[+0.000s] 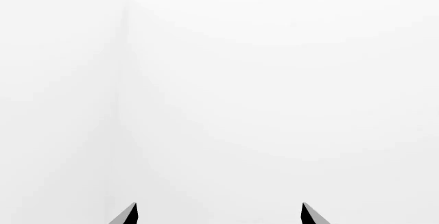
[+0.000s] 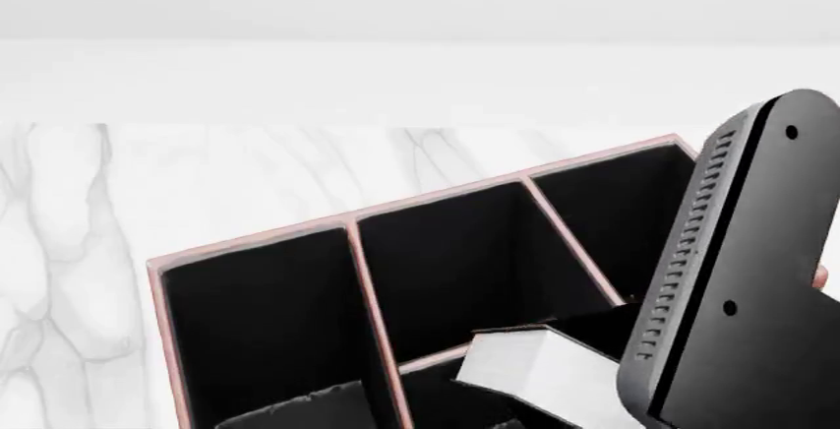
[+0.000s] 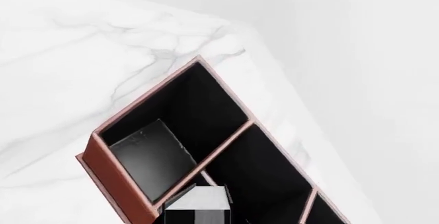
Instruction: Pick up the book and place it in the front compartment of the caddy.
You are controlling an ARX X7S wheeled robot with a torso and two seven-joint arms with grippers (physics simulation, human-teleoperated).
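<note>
the left gripper is showing only two dark fingertips, set wide apart with nothing between them, facing blank white. the right gripper's jaws are out of sight, so i cannot tell their state; its black arm is filling the head view's lower right. the book is hanging tilted, white page edges showing, over the caddy near the low divider at bottom centre. the caddy is sitting on a marble table.
</note>
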